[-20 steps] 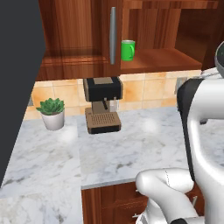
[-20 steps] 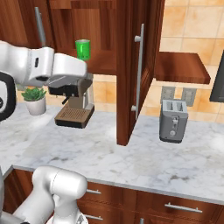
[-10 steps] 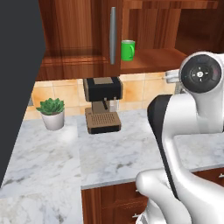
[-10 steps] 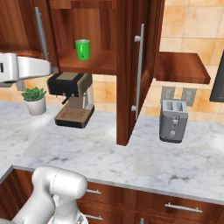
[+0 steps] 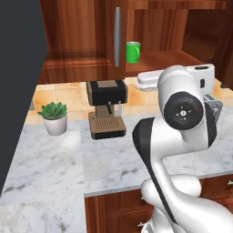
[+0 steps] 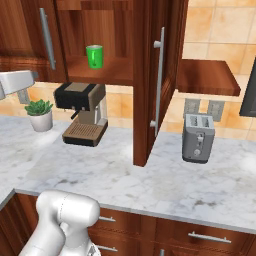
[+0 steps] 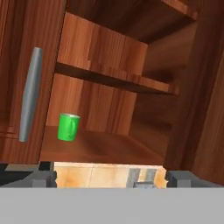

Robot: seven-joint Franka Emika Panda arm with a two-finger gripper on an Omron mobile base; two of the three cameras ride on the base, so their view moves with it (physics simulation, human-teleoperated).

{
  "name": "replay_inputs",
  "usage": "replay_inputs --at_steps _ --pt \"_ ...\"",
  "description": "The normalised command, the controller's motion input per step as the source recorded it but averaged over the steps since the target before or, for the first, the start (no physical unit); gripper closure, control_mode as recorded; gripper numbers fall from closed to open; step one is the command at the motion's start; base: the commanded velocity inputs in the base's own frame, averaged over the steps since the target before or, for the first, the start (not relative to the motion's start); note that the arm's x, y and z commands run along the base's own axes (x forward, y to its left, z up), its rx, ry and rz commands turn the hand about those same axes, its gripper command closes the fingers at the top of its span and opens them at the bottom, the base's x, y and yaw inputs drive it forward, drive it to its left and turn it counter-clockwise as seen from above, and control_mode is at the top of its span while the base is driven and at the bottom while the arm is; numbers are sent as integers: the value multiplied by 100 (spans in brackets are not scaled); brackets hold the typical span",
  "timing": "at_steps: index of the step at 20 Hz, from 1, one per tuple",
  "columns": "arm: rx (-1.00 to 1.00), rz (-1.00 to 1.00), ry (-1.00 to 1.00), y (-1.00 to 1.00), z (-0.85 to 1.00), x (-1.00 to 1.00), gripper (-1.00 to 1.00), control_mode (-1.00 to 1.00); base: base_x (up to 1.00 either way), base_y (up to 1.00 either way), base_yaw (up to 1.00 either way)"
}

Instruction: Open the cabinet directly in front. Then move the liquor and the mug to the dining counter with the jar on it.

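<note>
Overhead, the cabinet [image 6: 115, 45] stands with its right door [image 6: 155, 85] swung out edge-on toward the camera, hiding whatever sits behind it. Below, the marble worktop [image 6: 165, 185] carries a coffee machine [image 6: 82, 112], a toaster [image 6: 198, 138] and a potted plant [image 6: 40, 114]. Upright on the cabinet's bottom shelf, the mug [image 6: 94, 56] stands alone. At the hand view's bottom edge the gripper [image 7: 109, 178] is spread wide, grasping nothing, fingertips cut off.

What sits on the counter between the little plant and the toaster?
A coffee machine stands between the plant and the toaster, seen in the right base view.
</note>
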Motion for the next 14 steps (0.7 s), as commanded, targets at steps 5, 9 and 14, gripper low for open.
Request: replay_inputs --at_steps 5,9,14 --pt "0 18 -6 82 17 38 -100 -100 0 0 0" --pt "0 15 -11 66 20 52 -100 -100 0 0 0" --pt "0 14 -15 45 3 57 -100 -100 0 0 0"
